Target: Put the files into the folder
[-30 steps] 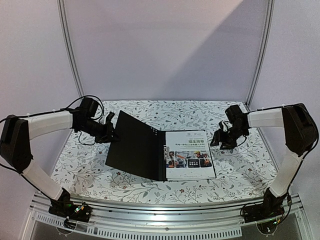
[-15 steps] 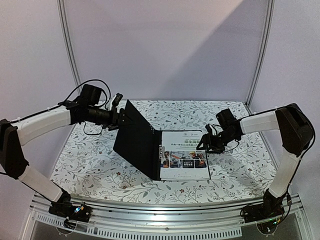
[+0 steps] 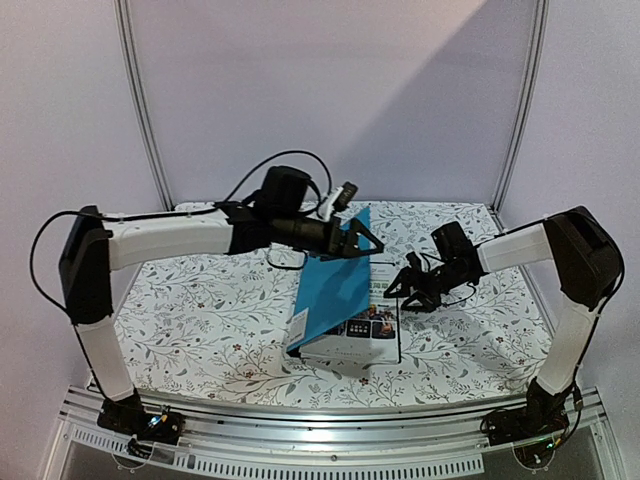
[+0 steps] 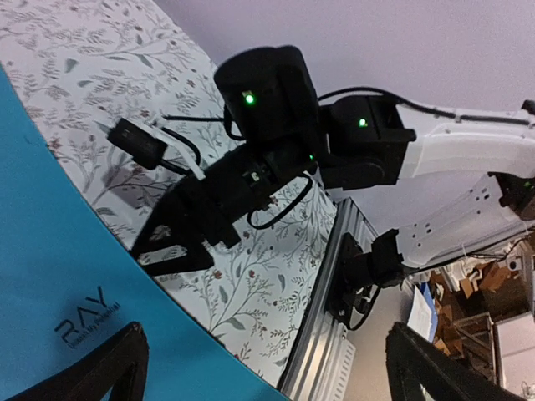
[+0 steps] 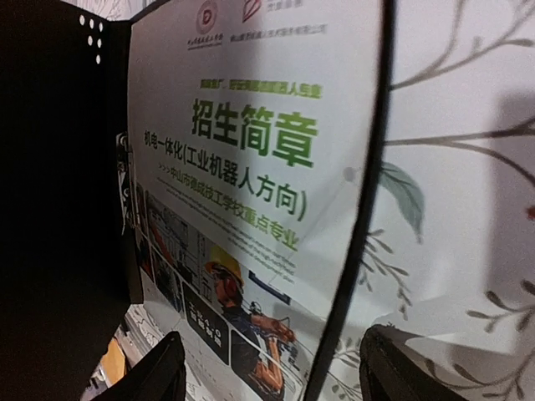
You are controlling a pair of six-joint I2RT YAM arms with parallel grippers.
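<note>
The folder (image 3: pixel 335 285) lies mid-table with its teal cover tilted over to the right, partly closed. Below the cover, the files (image 3: pixel 378 322) show their colourful brochure sheet. My left gripper (image 3: pixel 362 238) hovers open at the cover's upper edge and holds nothing. In the left wrist view the teal cover (image 4: pixel 58 276) fills the lower left, between and under the wide-open left gripper (image 4: pixel 259 380). My right gripper (image 3: pixel 412 288) is open at the folder's right edge. In the right wrist view the right gripper (image 5: pixel 267 384) straddles the black folder edge (image 5: pixel 359 209), over the brochure sheet (image 5: pixel 251 192).
A floral cloth (image 3: pixel 200 310) covers the table. A metal rail (image 3: pixel 300 440) runs along the near edge with both arm bases on it. Two slanted metal posts (image 3: pixel 140 100) stand at the back against purple walls.
The left gripper swung the folder's cover up and over to the right, then opened and let it go. The right gripper moved left to the folder's right edge.
</note>
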